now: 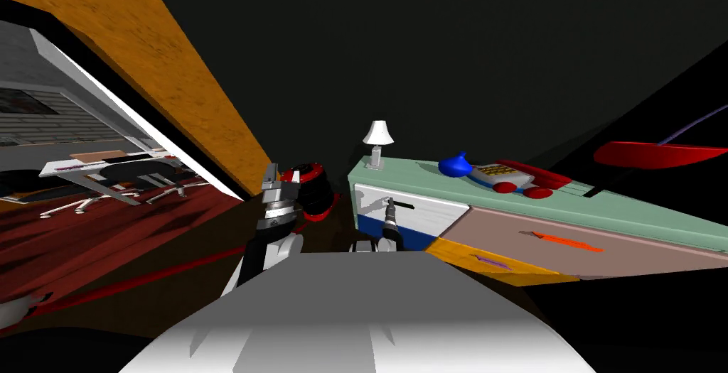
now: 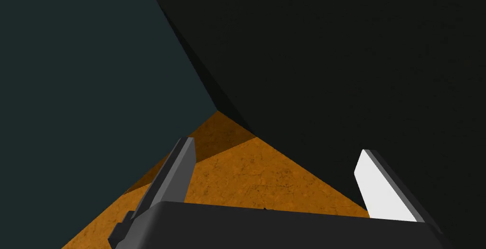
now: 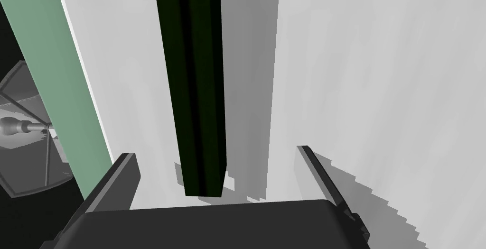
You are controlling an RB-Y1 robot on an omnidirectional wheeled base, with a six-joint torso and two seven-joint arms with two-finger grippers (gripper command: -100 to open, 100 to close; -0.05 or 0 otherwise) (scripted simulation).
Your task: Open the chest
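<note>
Our right gripper (image 3: 214,152) at the chest's (image 1: 625,214) white drawer (image 1: 426,212)

The chest stands ahead to our right, its contents hidden. The drawer's dark handle (image 3: 197,85) lies between the released right fingers, with gaps on both sides. A lamp (image 1: 377,138) stands on top. Our left gripper (image 2: 275,145) hangs spread.

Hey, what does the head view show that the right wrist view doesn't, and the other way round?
The head view adds the raised left gripper, a blue object, a red toy phone and the pink drawer. The right wrist view adds that the right gripper is open, with the dark handle between its fingers. Both share the white drawer front, green top and lamp.
</note>
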